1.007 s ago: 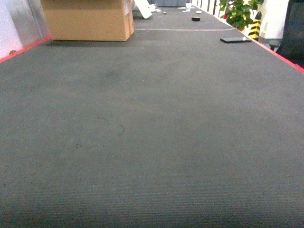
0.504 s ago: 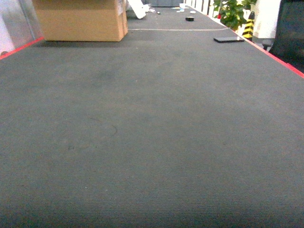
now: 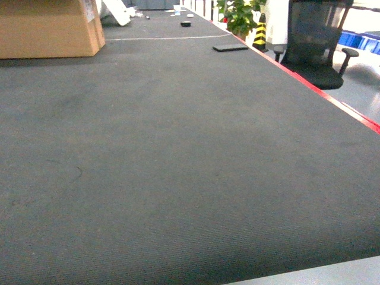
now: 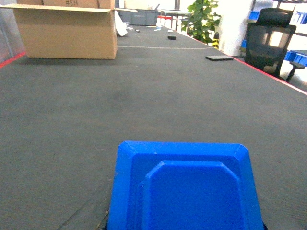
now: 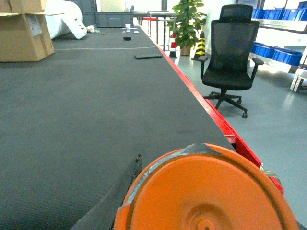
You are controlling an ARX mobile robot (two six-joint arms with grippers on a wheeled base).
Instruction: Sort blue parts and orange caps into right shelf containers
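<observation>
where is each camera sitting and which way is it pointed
Head: rides high on the robot, slanting down along the dark grey table toward the cardboard box and office chair; none of the robot shows.
Left wrist: low over the table, facing the same way; a blue part fills the bottom edge, pincer fingertips just visible at both sides of it.
Right wrist: low near the table's red edge, facing along it; an orange cap fills the bottom.
All three views share the box and chair.

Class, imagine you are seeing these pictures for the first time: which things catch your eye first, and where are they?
A bright blue part fills the bottom of the left wrist view, and a big orange cap fills the bottom of the right wrist view. Beyond them stretches a long dark table with a cardboard box at its far left.
</observation>
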